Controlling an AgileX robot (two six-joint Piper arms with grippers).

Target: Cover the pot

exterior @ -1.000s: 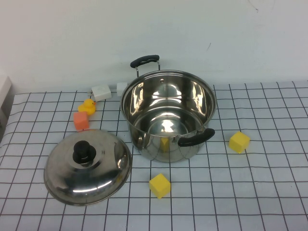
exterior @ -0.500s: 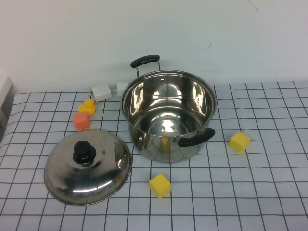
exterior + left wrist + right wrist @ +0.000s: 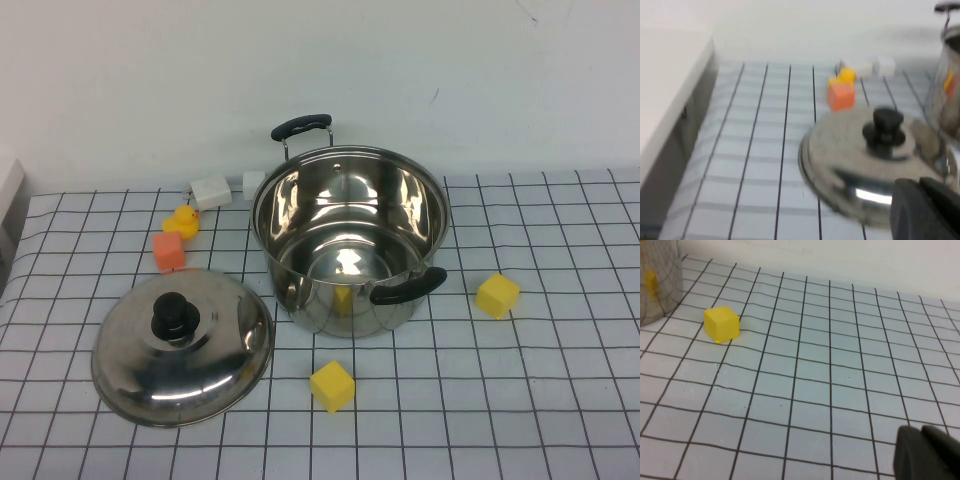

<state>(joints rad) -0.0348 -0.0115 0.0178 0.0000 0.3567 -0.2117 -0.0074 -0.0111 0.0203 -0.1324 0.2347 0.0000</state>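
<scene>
Pot (image 3: pixel 348 240), large, round, shiny stainless steel, uncovered at centre of gridded worktop (image 3: pixel 560 400); domed steel lid (image 3: pixel 183 347) beside it. Left end effector (image 3: pixel 927 210) near lid, right end effector (image 3: pixel 927 452) above worktop: both shut, empty.

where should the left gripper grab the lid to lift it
By the black knob, coming straight down from above. The lid lies dome up on the table, knob standing proud at its centre; the smooth steel dome offers no other hold. The left gripper is just short of the lid; the right gripper is off by the table's right side.
</scene>
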